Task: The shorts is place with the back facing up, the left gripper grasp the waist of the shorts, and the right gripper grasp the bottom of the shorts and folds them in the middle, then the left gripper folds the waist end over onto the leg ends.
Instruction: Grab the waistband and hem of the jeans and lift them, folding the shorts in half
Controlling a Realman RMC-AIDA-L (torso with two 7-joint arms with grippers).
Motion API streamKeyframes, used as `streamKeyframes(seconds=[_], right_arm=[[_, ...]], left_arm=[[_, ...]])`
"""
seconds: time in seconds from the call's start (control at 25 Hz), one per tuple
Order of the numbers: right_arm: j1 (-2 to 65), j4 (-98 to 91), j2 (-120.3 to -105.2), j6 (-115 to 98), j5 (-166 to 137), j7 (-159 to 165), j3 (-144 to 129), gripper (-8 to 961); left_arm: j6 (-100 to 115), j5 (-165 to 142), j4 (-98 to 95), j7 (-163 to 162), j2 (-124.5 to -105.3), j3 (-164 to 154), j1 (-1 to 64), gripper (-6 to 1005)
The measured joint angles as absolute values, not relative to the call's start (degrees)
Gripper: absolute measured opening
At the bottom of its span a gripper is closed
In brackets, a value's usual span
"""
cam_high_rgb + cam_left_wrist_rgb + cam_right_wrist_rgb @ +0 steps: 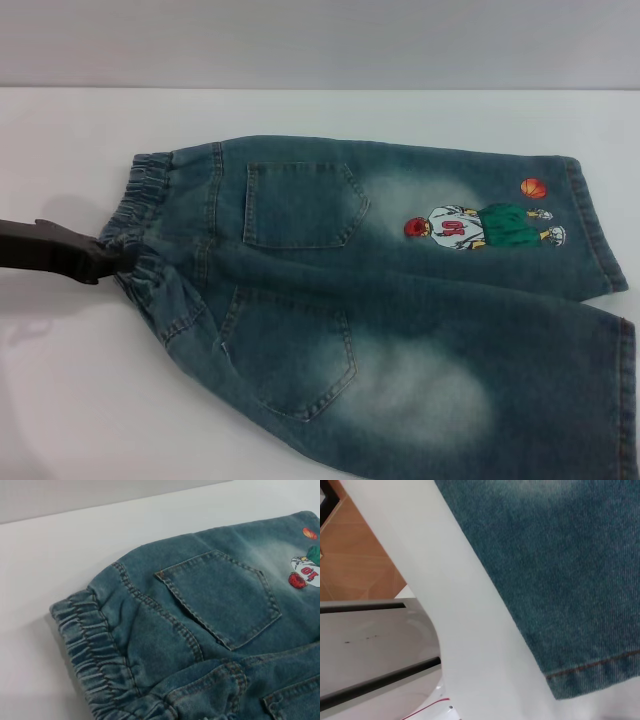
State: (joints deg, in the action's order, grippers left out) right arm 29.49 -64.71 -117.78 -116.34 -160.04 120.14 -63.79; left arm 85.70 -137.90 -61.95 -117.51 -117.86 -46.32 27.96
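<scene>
The shorts [380,300] lie flat on the white tabletop [60,400], back side up, both patch pockets showing: one pocket [300,205] on the far leg, the other pocket [290,355] on the near leg. The waist [145,215], a ruffled elastic band, is the shorts' end toward my left; the bottom of the shorts [595,225] points to my right, w/ the near leg's hem running off the head view's edge. The cartoon figure [480,225] and an orange basketball [534,187] sit on the far leg, close to its hem. Whitish faded patches beside each pocket.

My left pincer [110,255] comes in low from the left side and meets the waist about midway along the band; the cloth puckers around the tip there. It looks pinched on the band, but I can't tell for sure, fingertips are buried in the ruffles. Left wrist view shows the waist [87,645] and far pocket [220,600] close up, no fingers.

Right pincer: not seen anywhere. Right wrist view shows a leg hem [600,672] w/ orange stitching lying near the tabletop edge [470,630], brown floor [360,560] beyond.
</scene>
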Motion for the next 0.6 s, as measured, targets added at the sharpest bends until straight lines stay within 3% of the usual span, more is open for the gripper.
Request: streamKeyframes(seconds=[0.6], right_arm=[[30.07,-63.71,-118.13,-115.11,-160.04,120.15,-64.70,517]], left_arm=[[85.51,-137.90,-61.17,-117.51,-117.86,-46.32,28.38,47]])
